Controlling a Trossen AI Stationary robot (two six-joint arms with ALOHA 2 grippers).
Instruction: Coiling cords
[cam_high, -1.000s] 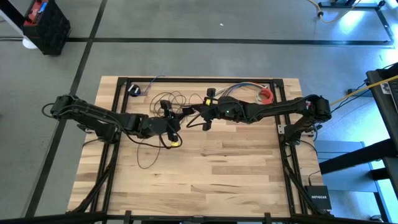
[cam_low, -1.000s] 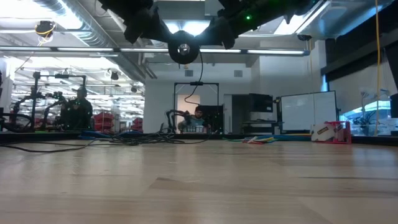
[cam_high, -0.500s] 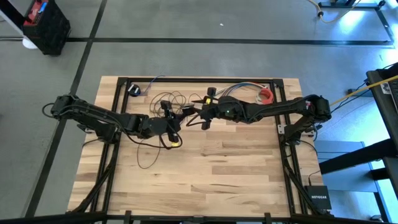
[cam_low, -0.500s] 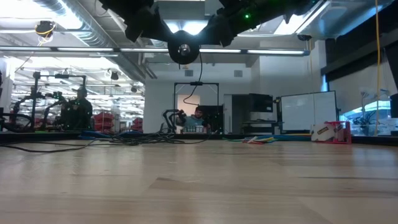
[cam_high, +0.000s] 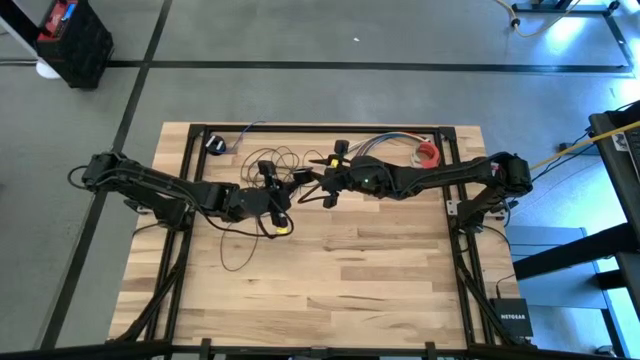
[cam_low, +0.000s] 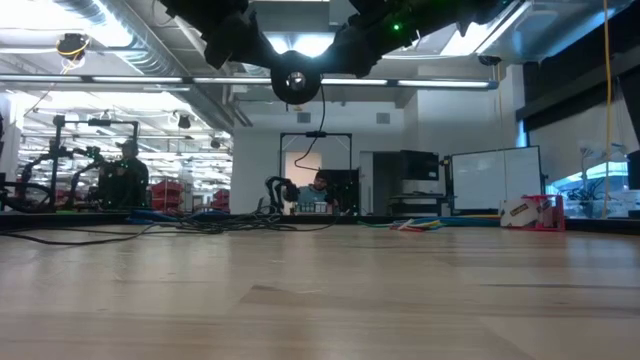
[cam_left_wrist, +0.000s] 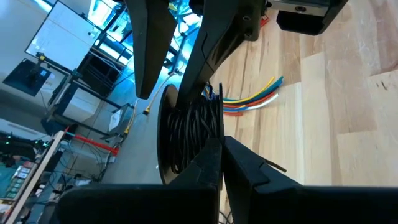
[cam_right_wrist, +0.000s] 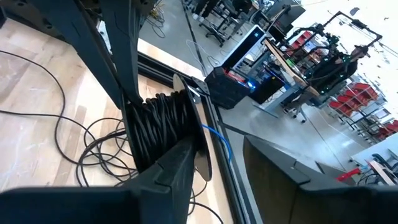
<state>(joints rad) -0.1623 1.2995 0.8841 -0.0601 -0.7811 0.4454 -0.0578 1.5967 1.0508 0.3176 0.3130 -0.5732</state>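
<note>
On the wooden table (cam_high: 340, 270), your left gripper (cam_left_wrist: 222, 144) pinches the cords (cam_right_wrist: 158, 127) coiled on their spool while the right gripper (cam_right_wrist: 217, 158) gapes, so regrip the slack next.

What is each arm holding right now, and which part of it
The left gripper is shut on the spool of coiled cord, at its rim. The right gripper is open beside it, holding nothing.

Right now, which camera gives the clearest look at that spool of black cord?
The right wrist view: the wound cord shows plainly in it. The left wrist view is partly blocked by fingers; the high view makes it tiny; the low view shows only its flange.
</note>
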